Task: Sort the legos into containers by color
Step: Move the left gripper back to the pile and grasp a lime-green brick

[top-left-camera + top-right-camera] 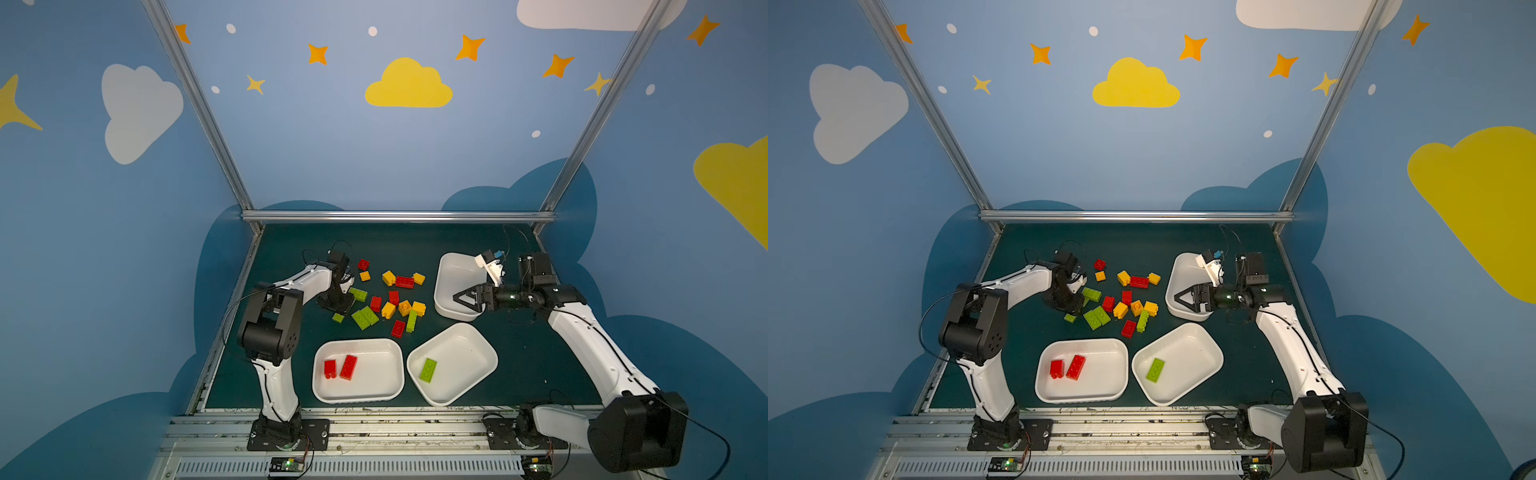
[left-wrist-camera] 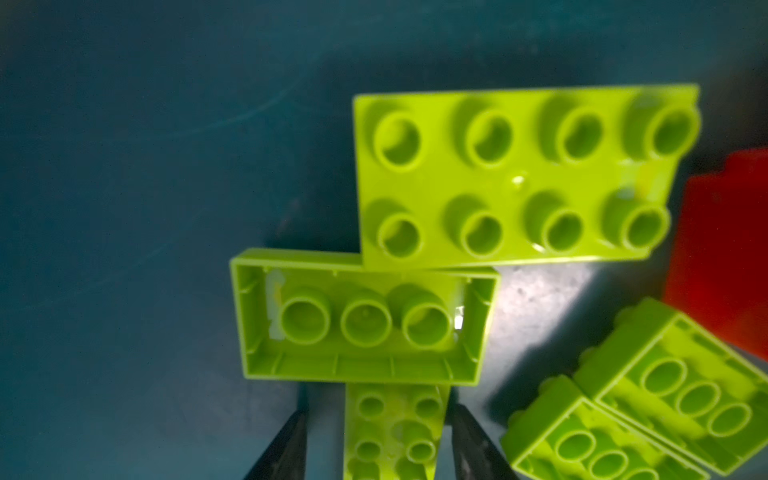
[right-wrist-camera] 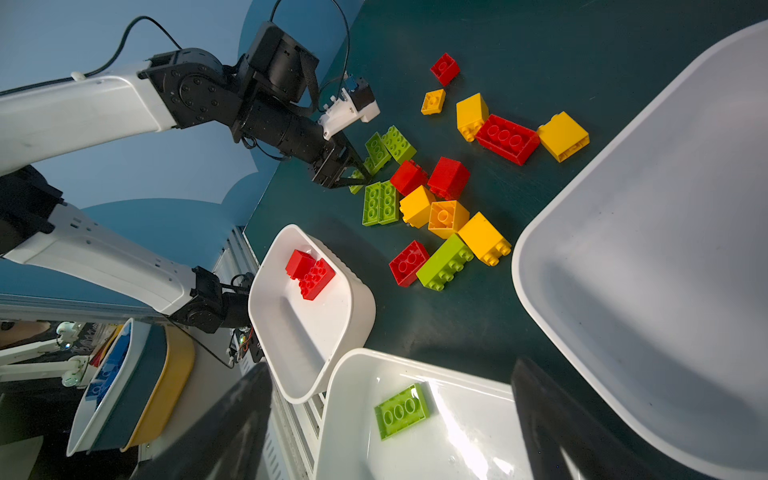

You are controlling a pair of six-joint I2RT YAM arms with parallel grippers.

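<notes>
Between the fingers of the left claw [image 2: 379, 413] stood a lime green lego [image 2: 395, 444], partly cut off by the picture edge. The claw was partly open around it. One finger [image 2: 473, 449] was just beside the lego, and at the other finger [image 2: 282, 453] a strip of tabletop [image 2: 124, 208] was visible, so the lego was not clamped.

Just ahead of the fingertips lay a hollow-side-up green lego [image 2: 361, 320]. Touching its far edge lay a long studs-up green lego [image 2: 515, 174]. To one side of the claw two more green legos [image 2: 648, 407] lay hollow side up, pressed together, with a red lego [image 2: 723, 249] beyond them.

Farther out from this claw the loose legos [image 1: 393, 297], red, yellow and green, were spread on the tabletop. Well apart from the claw, toward the arm bases, were two white containers. The first container [image 1: 382, 365] held two red legos [image 1: 348, 367], and the second container [image 1: 465, 353] held one green lego [image 1: 428, 370].

Farthest from the left claw, the right claw [image 1: 463, 298] hung with its fingers wide apart and held nothing. In both top views it showed over the near side of the third container [image 1: 455, 272], and the loose legos lay near it, on the side of its fingertips.
</notes>
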